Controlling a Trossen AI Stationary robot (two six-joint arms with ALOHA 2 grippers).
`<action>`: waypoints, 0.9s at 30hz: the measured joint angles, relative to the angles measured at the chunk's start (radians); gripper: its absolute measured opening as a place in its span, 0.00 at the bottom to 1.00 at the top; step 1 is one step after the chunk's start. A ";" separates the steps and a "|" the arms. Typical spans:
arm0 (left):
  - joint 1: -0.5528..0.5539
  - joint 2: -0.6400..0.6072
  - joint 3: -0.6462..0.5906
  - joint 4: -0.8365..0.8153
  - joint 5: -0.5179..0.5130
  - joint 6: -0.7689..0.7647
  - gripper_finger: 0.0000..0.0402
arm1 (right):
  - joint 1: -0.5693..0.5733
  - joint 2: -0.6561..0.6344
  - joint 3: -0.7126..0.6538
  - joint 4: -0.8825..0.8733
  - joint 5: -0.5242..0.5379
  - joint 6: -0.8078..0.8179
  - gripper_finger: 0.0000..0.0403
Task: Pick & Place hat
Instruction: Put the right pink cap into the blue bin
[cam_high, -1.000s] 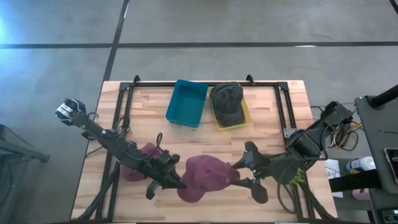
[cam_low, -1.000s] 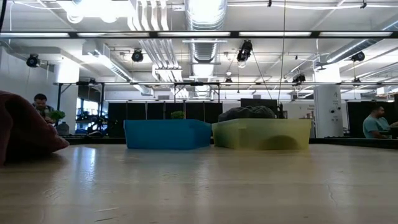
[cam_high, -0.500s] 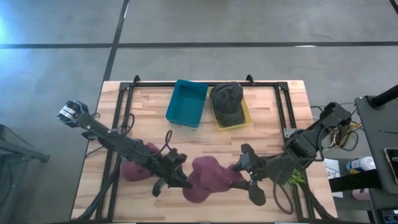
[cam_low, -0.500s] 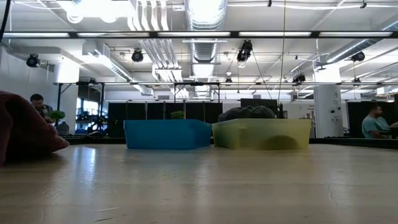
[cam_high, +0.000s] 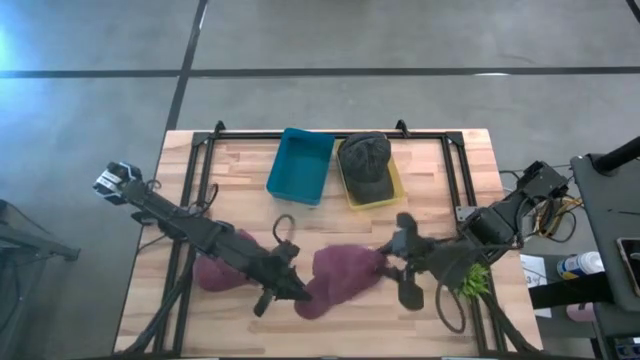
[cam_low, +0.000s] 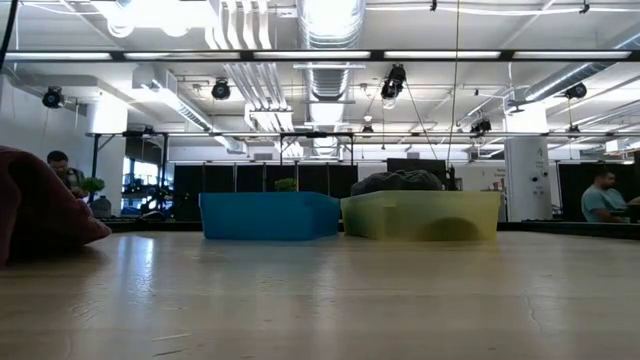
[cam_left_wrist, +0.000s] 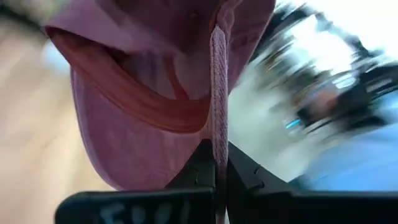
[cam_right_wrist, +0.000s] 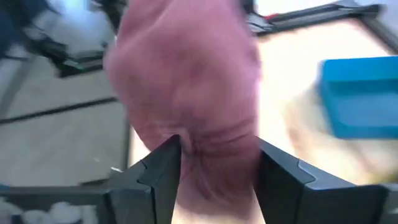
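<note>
Grey concrete floor surrounds the wooden table (cam_high: 440, 170) in the high view. Near its far edge sit a blue bin (cam_high: 300, 165) and, just beside it, a yellow bin (cam_high: 396, 187) holding a dark cap (cam_high: 365, 160). Toward the near edge, about midway along it, a maroon hat (cam_high: 340, 275) hangs between the two arms. The left gripper (cam_high: 292, 293) is at the hat's left side, the right gripper (cam_high: 388, 273) at its right side. A second maroon hat (cam_high: 222, 265) lies near the near-left corner, partly under the left arm.

Level across the tabletop, the low view shows the two bins side by side at the far edge, the dark cap mounded above the yellow one, and a maroon hat at the left border. People show far off in the room behind.

From the left wrist — the fingers (cam_left_wrist: 202, 165) are clamped tight on a seam of the maroon hat's fabric.

From the right wrist — the fingers (cam_right_wrist: 165, 168) stand apart with the hat's crown bulging between them, fabric touching both, the blue bin beyond.
</note>
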 joint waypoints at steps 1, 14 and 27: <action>0.000 0.001 0.012 -0.091 -0.013 -0.002 0.01 | 0.000 -0.010 0.000 -0.036 0.014 0.000 0.44; 0.000 0.290 0.476 -1.022 -0.382 0.478 0.01 | 0.000 -0.016 0.000 -0.403 0.031 -0.029 0.54; -0.058 0.702 0.716 -1.330 -0.687 0.954 0.01 | 0.012 0.102 -0.081 -0.350 -0.033 0.193 0.54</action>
